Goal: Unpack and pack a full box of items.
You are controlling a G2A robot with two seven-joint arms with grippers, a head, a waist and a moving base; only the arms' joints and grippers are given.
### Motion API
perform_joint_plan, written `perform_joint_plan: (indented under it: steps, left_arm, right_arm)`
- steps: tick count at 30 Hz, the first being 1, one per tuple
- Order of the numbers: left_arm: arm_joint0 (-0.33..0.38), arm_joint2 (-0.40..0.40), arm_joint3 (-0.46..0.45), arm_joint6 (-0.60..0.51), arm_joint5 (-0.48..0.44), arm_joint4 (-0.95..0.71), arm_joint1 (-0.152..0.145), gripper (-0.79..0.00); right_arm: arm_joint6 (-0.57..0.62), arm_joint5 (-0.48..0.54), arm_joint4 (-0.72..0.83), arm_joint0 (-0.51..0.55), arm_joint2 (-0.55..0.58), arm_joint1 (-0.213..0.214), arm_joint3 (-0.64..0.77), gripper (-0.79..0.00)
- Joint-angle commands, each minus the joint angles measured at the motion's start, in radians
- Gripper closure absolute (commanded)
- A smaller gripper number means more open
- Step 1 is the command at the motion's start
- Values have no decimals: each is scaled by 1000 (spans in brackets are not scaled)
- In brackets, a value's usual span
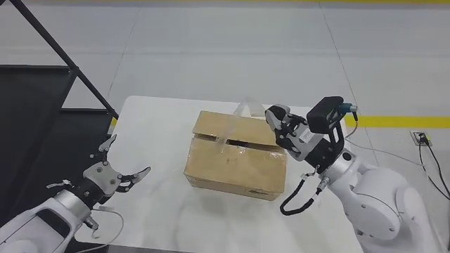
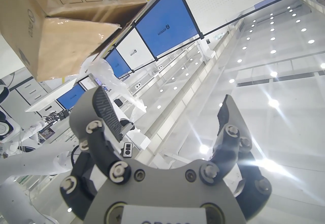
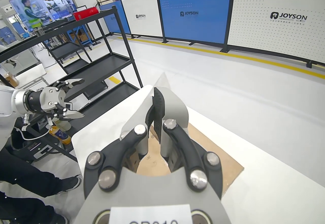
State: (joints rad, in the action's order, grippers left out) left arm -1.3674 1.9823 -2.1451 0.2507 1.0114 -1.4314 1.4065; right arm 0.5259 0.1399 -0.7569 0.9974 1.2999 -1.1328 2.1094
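Sitting mid-frame on the table, the box has the right gripper pinched on clear tape; the left gripper gapes wide lower left, beside a black rack.

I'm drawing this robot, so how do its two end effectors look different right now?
The left end effector is open; the right end effector is shut. The left one holds nothing; the right one seems to pinch a clear strip coming off the box. The left one is by the table edge, apart from the box; the right one is at the box's corner. Both have dark ribbed pads.
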Motion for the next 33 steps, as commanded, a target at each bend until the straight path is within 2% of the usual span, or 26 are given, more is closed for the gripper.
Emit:
perform_joint_plan:
  steps: [1, 9, 14, 19, 33]
  left_arm:
    - [-4, 8, 4, -5, 0, -8, -5, -785]
    - [-15, -27, -9, -28, -51, 0, -17, -785]
    - [-36, -95, -36, -71, -126, 31, -21, -785]
    - [-56, -115, -41, -95, -234, 57, -21, -785]
    - [-56, -115, -41, -95, -234, 57, -21, -785]
  right_arm:
    - [8, -10, -9, -8, -11, -2, 3, 0]
    - [23, -80, -30, -44, -52, -10, 34, 0]
    - [33, -96, -52, -59, -73, -13, 54, 0]
    - [33, -96, -52, -59, -73, -13, 54, 0]
    - [33, -96, -52, -59, -73, -13, 54, 0]
